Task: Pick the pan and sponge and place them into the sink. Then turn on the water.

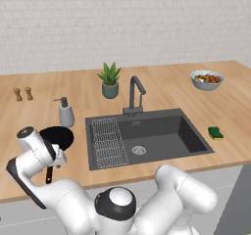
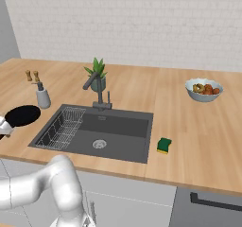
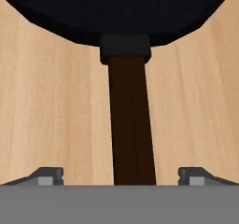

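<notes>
Fingers (image 3: 120,176) astride pan (image 3: 116,13) handle (image 3: 130,125) — apart.

Potted plant (image 1: 110,80) behind faucet; soap dispenser (image 1: 65,112) left; fruit bowl (image 1: 207,80) right; shakers (image 1: 23,93) far left.

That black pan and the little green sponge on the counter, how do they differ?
The pan is round and black with a long dark handle; the sponge is a small rectangle, green over yellow. The pan is far larger than the sponge. The pan lies left of the sink, with the gripper open astride its handle; the sponge lies right of the sink, untouched. Both rest on the wooden counter, outside the basin.
</notes>
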### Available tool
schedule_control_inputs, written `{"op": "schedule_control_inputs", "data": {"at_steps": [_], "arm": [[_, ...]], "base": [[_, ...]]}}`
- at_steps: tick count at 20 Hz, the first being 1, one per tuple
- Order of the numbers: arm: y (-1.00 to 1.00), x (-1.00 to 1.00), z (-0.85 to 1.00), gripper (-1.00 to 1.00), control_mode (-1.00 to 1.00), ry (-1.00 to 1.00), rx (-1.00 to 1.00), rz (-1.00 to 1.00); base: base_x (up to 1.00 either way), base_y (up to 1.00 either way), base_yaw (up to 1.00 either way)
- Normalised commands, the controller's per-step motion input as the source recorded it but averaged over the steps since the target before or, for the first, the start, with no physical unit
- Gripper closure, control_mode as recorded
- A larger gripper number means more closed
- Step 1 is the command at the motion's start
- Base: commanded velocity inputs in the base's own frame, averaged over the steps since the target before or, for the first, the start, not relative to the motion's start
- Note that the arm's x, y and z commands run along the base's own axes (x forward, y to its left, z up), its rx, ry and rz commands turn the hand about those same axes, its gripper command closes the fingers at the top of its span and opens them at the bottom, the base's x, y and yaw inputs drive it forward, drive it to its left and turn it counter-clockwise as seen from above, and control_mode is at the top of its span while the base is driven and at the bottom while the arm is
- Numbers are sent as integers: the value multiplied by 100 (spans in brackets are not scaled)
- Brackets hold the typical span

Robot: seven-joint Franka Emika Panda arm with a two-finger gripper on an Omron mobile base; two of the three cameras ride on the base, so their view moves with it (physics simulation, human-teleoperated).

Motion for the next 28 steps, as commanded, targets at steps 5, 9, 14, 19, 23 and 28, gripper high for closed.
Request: {"op": "schedule_control_inputs", "data": {"at_steps": [5,9,14,19,23,28], "arm": [[-78,-1,-94,-100,-100,-7,25,0],[-25,1,-95,100,-100,0,13,0],[0,20,-83,100,-100,9,0,-2],[1,21,-67,100,-100,16,-6,0],[17,1,-54,100,-100,1,-2,0],[39,0,-41,100,-100,-5,-1,0]], "base": [[0,0,0],[0,0,0],[0,0,0],[0,0,0],[0,0,0],[0,0,0]]}}
